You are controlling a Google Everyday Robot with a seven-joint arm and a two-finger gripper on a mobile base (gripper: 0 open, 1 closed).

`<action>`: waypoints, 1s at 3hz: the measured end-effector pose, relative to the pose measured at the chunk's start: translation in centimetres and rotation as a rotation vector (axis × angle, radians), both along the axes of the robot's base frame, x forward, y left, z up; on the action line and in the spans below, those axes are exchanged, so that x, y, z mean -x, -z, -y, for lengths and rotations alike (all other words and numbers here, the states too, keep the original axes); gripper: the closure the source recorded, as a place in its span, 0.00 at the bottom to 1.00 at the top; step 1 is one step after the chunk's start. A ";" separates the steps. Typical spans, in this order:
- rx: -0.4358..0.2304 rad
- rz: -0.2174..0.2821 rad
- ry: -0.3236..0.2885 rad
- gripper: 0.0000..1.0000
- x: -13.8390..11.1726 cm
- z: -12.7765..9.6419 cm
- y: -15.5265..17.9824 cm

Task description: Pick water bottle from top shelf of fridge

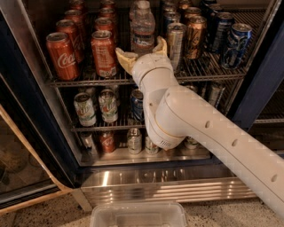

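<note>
Our gripper, fingers spread wide, flanks the base of the water bottle, which stands upright on the top shelf of the fridge; we judge closing and lifting out remain.

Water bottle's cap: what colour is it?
White cap, best seen in the camera view; the gripper is open at the base of the water bottle.

Gripper at water bottle base: matt cream fingers spread. Bottle clear ribbed plastic; top shelf bright metal wire; fridge base ribbed glossy steel
</note>
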State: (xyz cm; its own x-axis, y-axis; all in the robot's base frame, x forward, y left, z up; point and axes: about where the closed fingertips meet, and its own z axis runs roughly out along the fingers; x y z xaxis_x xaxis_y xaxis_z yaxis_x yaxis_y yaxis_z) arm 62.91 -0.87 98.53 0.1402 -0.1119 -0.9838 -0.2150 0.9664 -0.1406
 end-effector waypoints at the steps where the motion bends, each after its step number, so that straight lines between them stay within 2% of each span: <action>1: 0.001 0.001 0.012 0.30 -0.5 0.4 -0.2; 2: 0.005 0.005 0.021 0.32 -1.1 0.6 -0.5; 3: 0.007 0.004 0.024 0.43 -1.4 0.6 -0.6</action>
State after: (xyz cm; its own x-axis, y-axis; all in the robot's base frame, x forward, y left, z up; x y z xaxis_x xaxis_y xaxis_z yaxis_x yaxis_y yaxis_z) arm 64.29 -1.46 99.12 0.1416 -0.1225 -0.9823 -0.1911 0.9703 -0.1485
